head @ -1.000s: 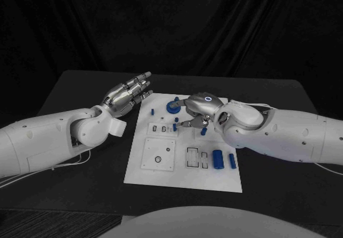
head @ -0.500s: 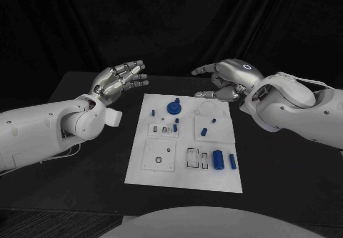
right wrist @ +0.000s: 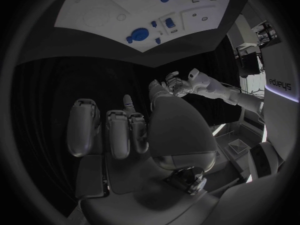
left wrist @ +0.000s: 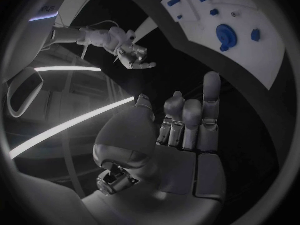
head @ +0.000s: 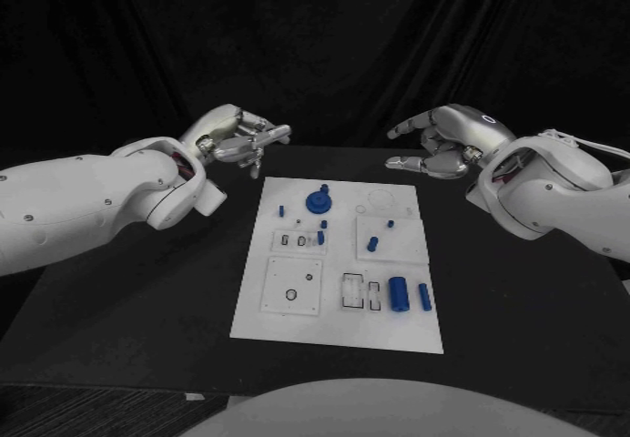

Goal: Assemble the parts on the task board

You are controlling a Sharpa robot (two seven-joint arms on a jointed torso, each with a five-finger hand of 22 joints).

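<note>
White flat task board (head: 344, 273) sits mid black counter (head: 145, 300) with your small blue plastic parts (head: 320, 198) on it, while your left silver robot hand (head: 237, 137) and right silver robot hand (head: 440, 141) both hover past its far end, fingers loosely curled, holding nothing.

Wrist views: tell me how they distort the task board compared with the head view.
Head view: the task board lies as a straight-edged white plate. Left wrist view: its edge bows with the fisheye circle. Right wrist view: the board curves likewise, under a dark round frame.
</note>
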